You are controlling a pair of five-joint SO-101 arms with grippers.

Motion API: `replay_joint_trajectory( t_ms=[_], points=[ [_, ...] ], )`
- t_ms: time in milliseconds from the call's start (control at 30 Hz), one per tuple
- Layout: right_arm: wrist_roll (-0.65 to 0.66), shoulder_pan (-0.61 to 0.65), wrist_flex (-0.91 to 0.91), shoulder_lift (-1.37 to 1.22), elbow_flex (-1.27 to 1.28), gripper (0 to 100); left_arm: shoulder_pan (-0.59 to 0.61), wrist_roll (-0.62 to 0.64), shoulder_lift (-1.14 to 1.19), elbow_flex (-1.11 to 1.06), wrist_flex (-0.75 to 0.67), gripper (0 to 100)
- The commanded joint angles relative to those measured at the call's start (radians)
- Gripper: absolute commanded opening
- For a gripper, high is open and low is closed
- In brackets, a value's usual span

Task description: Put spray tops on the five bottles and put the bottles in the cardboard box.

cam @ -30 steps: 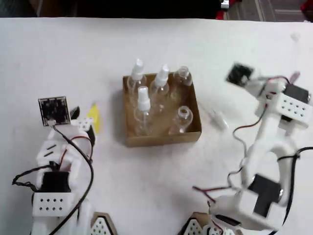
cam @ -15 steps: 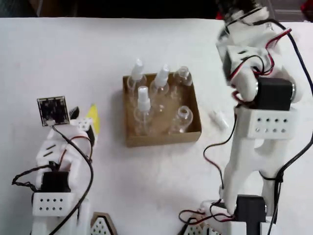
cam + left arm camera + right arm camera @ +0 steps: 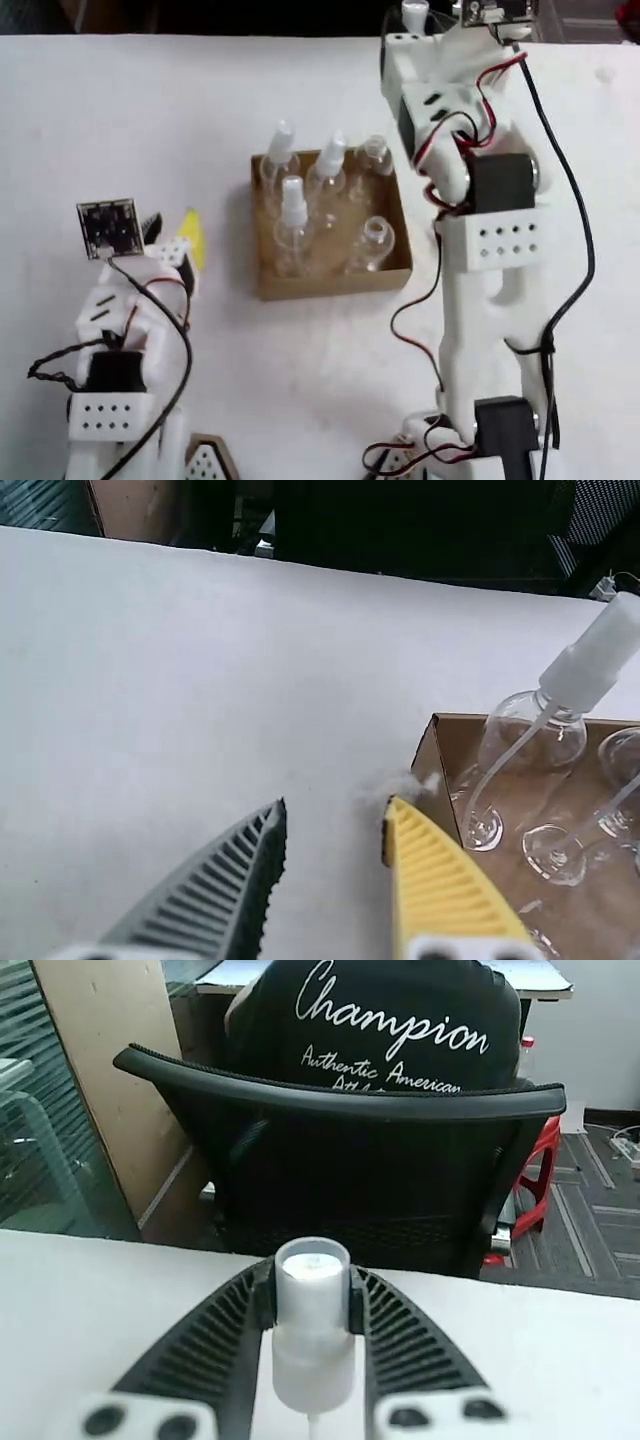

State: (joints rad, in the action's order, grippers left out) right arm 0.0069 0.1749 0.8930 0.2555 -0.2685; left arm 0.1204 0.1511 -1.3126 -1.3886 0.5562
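The cardboard box [image 3: 262,285] holds five clear bottles. Three of them carry white spray tops [image 3: 293,200]; the two on the box's right side, one at the back [image 3: 375,155] and one at the front [image 3: 372,240], have bare necks. My right gripper [image 3: 411,28] is high over the table's far edge, shut on a white spray top [image 3: 312,1305] whose tube hangs down. My left gripper [image 3: 170,233] rests open on the table left of the box, with its grey finger [image 3: 235,875] and yellow finger [image 3: 435,880] apart. Next to the yellow finger are a box corner [image 3: 432,755] and a capped bottle [image 3: 535,730].
The right arm [image 3: 490,240] stretches over the table just right of the box. Beyond the far edge stands a black office chair [image 3: 330,1150] with a person sitting in it. White tabletop [image 3: 180,680] lies bare left of the box.
The right arm has swung up from the table's right side to the far edge, and it now covers the spot right of the box where a loose spray top lay. The left arm has stayed put.
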Motion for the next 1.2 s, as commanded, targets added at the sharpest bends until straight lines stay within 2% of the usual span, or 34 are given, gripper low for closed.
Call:
replay_joint_trajectory(
  t_ms=[0, 167, 333, 1000, 1167],
  points=[
    [-0.014, 0.013, -0.145, 0.018, 0.061, 1.6, 0.007, -0.012, -0.022, 0.003, -0.028, 15],
    [-0.003, 0.041, -0.242, 0.015, 0.141, 1.6, 0.004, -0.012, -0.022, 0.006, -0.028, 15],
    [0.121, 0.039, -0.314, -0.012, 0.189, 1.6, 0.002, -0.012, -0.022, 0.005, -0.028, 15],
    [0.126, 0.027, -0.346, -0.119, 0.190, 1.6, 0.002, -0.012, -0.022, 0.006, -0.028, 15],
    [0.129, 0.024, -0.354, -0.117, 0.261, 1.6, 0.002, -0.012, -0.022, 0.006, -0.028, 15]
  ],
)
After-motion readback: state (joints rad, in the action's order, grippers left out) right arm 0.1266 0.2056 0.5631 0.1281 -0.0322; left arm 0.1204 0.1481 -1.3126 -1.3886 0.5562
